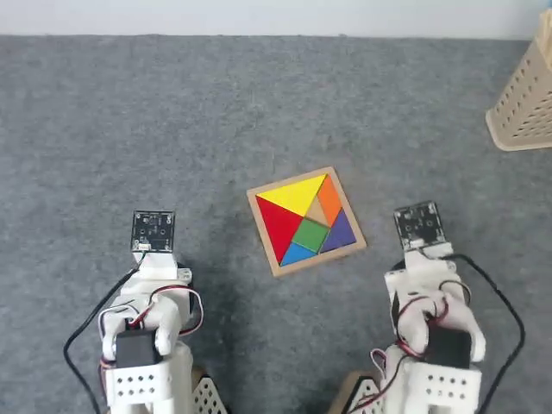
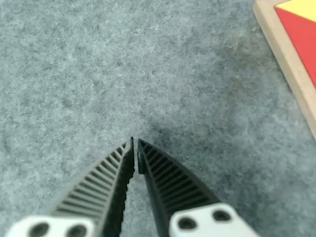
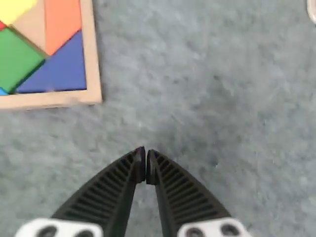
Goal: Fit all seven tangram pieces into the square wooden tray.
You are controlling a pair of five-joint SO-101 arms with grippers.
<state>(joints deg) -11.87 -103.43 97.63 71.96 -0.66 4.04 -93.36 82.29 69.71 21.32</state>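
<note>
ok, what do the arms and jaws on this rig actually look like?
The left arm and right arm match: white plastic shells, black servo blocks, perforated white bases. Thin red, white and black cables loop along each, and a thicker black cable trails off it. Each wrist carries a small black square circuit board. The jaws are black, tapered and ribbed, and sit on white mounts with round holes.

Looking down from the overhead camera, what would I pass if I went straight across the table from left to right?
left arm → square wooden tray, holding the coloured tangram pieces → right arm → pale slotted basket at the right edge.
</note>
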